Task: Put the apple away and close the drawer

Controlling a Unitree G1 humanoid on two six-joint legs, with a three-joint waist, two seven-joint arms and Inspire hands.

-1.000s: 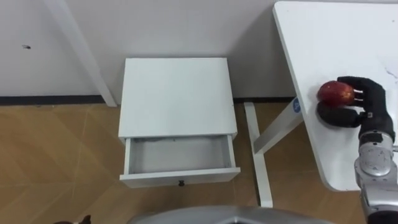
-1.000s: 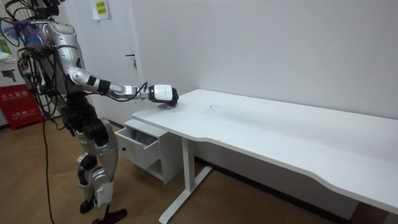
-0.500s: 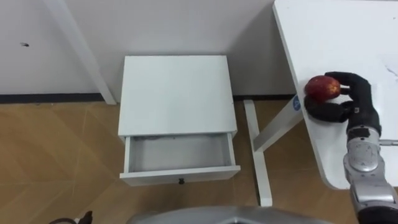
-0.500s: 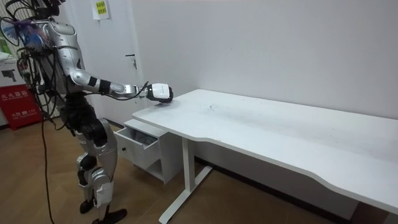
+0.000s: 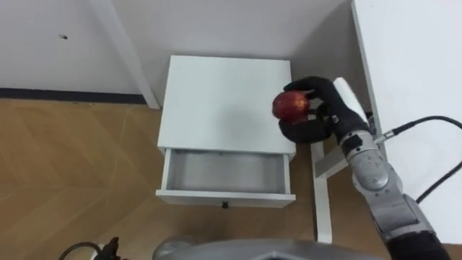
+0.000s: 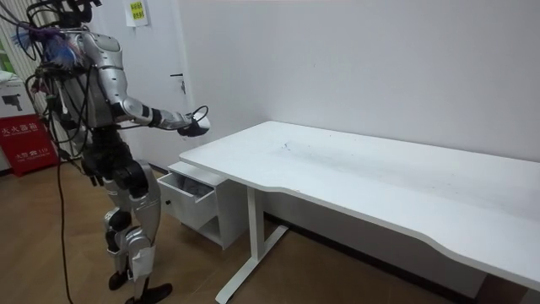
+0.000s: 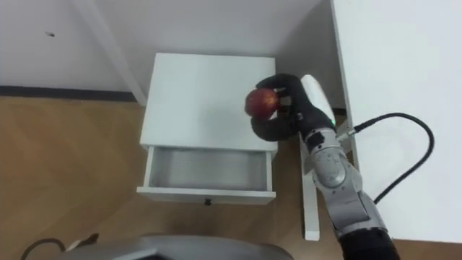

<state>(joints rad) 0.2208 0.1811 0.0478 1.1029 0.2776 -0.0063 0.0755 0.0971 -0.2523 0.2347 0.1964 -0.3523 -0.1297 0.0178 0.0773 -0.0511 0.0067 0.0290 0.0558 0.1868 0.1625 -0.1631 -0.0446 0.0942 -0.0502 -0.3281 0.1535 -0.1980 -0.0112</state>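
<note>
My right hand [image 5: 317, 112] [image 7: 289, 108] is shut on a red apple [image 5: 290, 105] [image 7: 261, 102] and holds it in the air over the right edge of the white bedside cabinet [image 5: 216, 101] [image 7: 202, 94]. The cabinet's drawer [image 5: 224, 173] [image 7: 209, 172] stands pulled out toward me, and its inside looks bare. In the room view I stand in front of the cabinet [image 6: 198, 203], right hand [image 6: 196, 125] stretched out just off the white desk's [image 6: 354, 169] left corner.
The white desk [image 5: 411, 65] [image 7: 397, 58] fills the right side, its leg and foot [image 5: 321, 195] on the wooden floor beside the cabinet. A slanted white bar [image 5: 126, 50] leans at the wall left of the cabinet. A red box [image 6: 25, 139] stands behind me.
My right hand has lifted the apple off the desk and carried it left, to above the cabinet's right edge. The head camera has turned with it. The drawer has stayed out.
</note>
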